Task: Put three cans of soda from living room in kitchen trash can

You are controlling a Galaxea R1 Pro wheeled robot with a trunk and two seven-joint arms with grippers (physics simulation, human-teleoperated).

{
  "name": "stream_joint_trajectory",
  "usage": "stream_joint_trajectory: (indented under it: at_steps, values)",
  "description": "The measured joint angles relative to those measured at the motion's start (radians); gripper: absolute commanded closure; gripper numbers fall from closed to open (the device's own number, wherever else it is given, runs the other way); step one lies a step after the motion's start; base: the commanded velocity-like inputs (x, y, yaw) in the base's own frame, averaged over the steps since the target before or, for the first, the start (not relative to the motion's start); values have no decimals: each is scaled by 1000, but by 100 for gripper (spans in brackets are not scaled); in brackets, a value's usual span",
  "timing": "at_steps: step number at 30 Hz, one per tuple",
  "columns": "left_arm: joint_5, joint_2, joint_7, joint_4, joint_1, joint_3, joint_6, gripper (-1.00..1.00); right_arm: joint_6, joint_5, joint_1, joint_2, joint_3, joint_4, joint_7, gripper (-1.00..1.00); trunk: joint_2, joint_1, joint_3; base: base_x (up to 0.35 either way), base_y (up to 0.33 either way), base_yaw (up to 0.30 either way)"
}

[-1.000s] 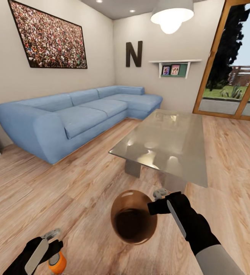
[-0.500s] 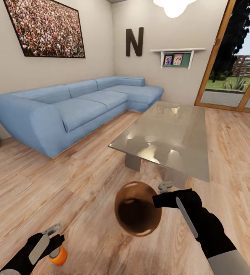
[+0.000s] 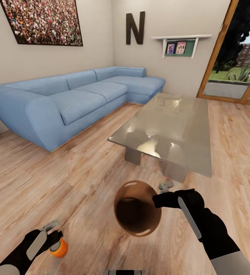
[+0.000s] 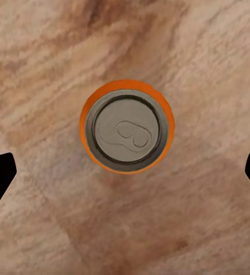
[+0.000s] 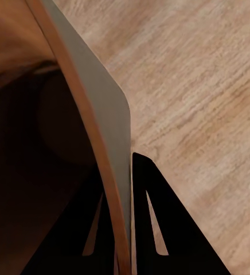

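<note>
Wood floor (image 3: 83, 179), right pincer (image 5: 120, 229) pinching trash can (image 3: 136, 208) rim

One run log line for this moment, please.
left gripper: open above upright orange soda can | right gripper: shut on grey copper-lined trash pail rim | wood floor

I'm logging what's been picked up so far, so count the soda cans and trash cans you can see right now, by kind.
Orange soda can: 1, standing on the wood floor under the open left claw
Trash can: 1, its rim pinched by the right claw
Total: 2
</note>
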Motion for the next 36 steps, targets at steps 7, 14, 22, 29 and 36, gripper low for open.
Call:
stream_joint_trajectory:
  at_steps: [7,14,22,29,36]
  values:
    - [0,-4,-27,0,-48,-2,1,-100,0,3,2,1,1,0,0,100,-2,3,-27,0,0,0]
    - [-1,4,-28,0,-76,-2,3,-100,-1,9,3,1,1,0,-1,100,-3,6,-54,0,0,0]
    - [-22,9,-22,19,-80,-1,2,-100,-1,9,3,0,1,0,-1,100,-5,10,-85,0,0,0]
    - [-35,6,-27,23,-81,0,2,-100,-1,9,2,0,1,0,-1,100,-7,13,-112,0,0,0]
    - [-35,6,-28,23,-91,-1,2,-100,-1,9,1,0,0,0,-1,100,-8,16,-139,0,0,0]
